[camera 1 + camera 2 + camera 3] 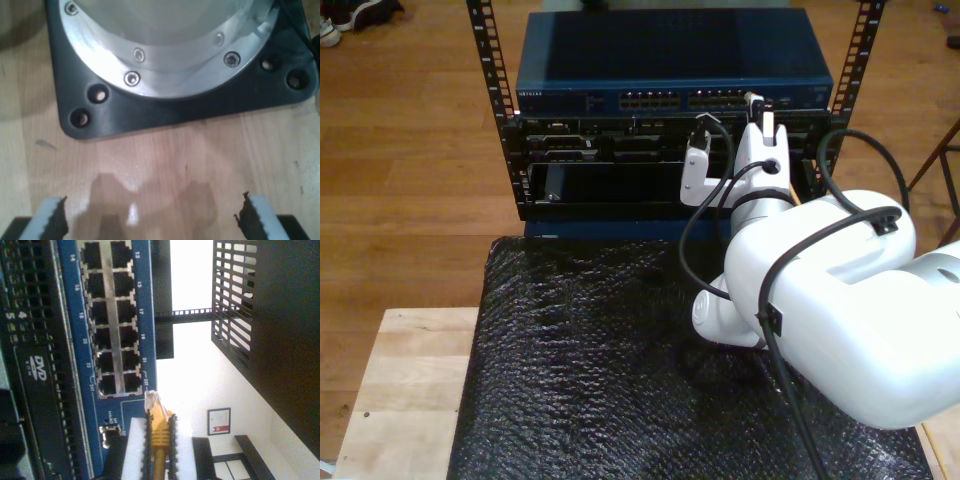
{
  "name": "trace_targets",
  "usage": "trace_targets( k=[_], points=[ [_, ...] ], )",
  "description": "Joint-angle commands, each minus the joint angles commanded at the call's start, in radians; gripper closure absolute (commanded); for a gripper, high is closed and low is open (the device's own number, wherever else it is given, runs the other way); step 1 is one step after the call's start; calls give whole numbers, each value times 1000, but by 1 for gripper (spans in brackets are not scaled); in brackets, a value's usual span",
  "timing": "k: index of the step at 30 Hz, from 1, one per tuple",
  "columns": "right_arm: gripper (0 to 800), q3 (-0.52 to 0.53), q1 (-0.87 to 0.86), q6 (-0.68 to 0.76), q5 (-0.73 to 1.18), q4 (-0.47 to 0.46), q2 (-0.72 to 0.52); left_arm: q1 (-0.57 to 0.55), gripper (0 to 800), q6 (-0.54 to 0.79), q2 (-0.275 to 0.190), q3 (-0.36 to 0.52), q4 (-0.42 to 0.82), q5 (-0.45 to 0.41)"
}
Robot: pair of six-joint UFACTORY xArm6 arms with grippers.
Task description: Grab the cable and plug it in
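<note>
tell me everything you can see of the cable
The cable is thin and yellow-orange, with a moulded boot of the same colour and a small clear plastic plug at its tip. My second gripper is shut on it just behind the plug, a ridged dark pad on each side of the boot. The plug points at the blue network switch, close to the last pair of ports in the block, but it is not yet seated in any port. Beyond the pads the cable runs out of the picture.

My first tool (150,217) open, fingers (50,220) wide apart over wooden tabletop (165,160); black base plate (150,112) with metal ring (165,70) at 12 o'clock.
</note>
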Motion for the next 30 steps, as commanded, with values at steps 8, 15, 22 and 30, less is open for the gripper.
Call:
trace_targets(
  k=[8, 15, 22, 30],
  points=[
    [800, -5, 2, 0, 0, 0, 5, 0, 0, 0, 0, 0, 0, 0],
    [800, -46, 0, 0, 6, -2, 26, 0, 0, 0, 0, 0, 0, 0],
    [800, -58, 0, 0, 11, 0, 37, 0, 0, 0, 0, 0, 0, 0],
    [800, -64, 0, 0, 12, 0, 49, 0, 0, 0, 0, 0, 0, 0]
  ],
)
